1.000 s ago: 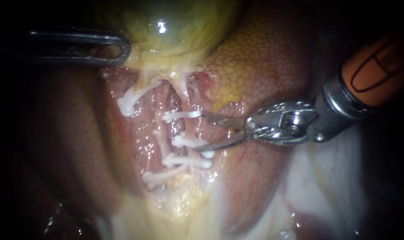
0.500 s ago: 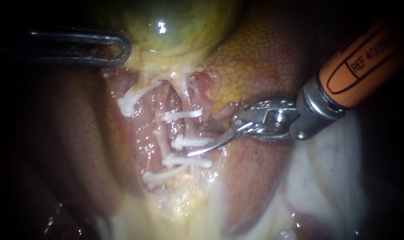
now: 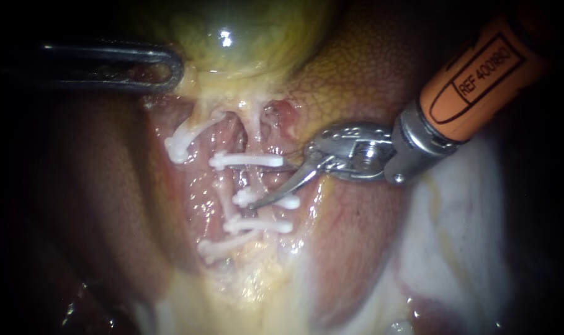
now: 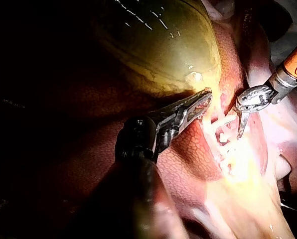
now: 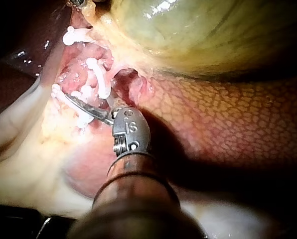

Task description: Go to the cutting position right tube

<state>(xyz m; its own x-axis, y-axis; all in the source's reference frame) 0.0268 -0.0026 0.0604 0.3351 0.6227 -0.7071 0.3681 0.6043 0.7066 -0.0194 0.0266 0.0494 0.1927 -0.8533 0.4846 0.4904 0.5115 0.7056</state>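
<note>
A: Right instrument (image 3: 266, 186) jaws apart, blades straddling the right tube (image 3: 261, 180). Left instrument (image 3: 164, 68) jaws clamped on the gallbladder (image 3: 244, 31) edge.
B: Layout?
A: Liver (image 3: 362, 80) around everything, gallbladder up top. Right tube runs down from the gallbladder neck. Blades sit between its top clip (image 3: 244, 160) and second clip (image 3: 266, 200).

the left instrument (image 3: 170, 68) fades into darkness; one blade tip of the right instrument (image 3: 267, 185) hides under a clip (image 3: 244, 160).
</note>
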